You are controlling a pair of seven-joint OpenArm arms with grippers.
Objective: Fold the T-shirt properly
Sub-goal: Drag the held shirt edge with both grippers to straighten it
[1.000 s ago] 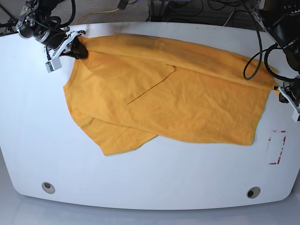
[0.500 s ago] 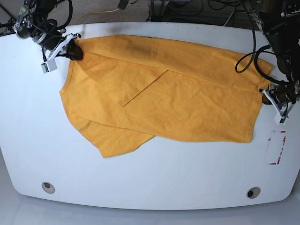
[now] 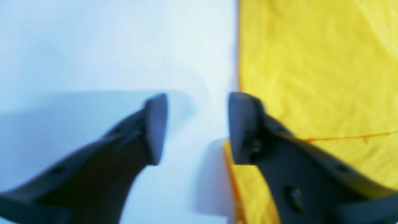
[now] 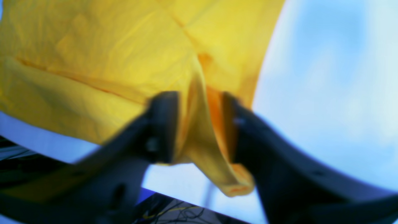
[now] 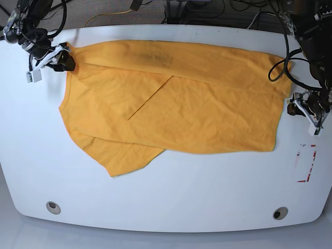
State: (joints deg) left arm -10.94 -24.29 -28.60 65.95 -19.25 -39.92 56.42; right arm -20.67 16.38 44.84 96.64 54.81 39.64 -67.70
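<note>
The orange-yellow T-shirt (image 5: 197, 109) lies spread across the white table (image 5: 171, 197), with a faint dark mark near its far edge (image 5: 155, 54). My right gripper (image 5: 63, 61), at the base view's far left, is partly open and opening around a bunched fold of the T-shirt (image 4: 199, 124) at its far left corner. My left gripper (image 5: 296, 110), at the base view's right, is open and empty just off the shirt's right edge. In the left wrist view the gripper (image 3: 197, 127) hangs over bare table, with one finger (image 3: 245, 127) over the shirt's edge (image 3: 311, 77).
A red-and-white marking (image 5: 307, 163) is on the table at the right. Two round holes (image 5: 53, 207) (image 5: 280, 213) sit near the front edge. Cables (image 5: 114, 13) lie behind the table's far edge.
The right gripper has pulled the shirt's corner toward the base view's left, and the whole shirt slid that way. The left gripper has let go of the shirt's right edge and stands open.
</note>
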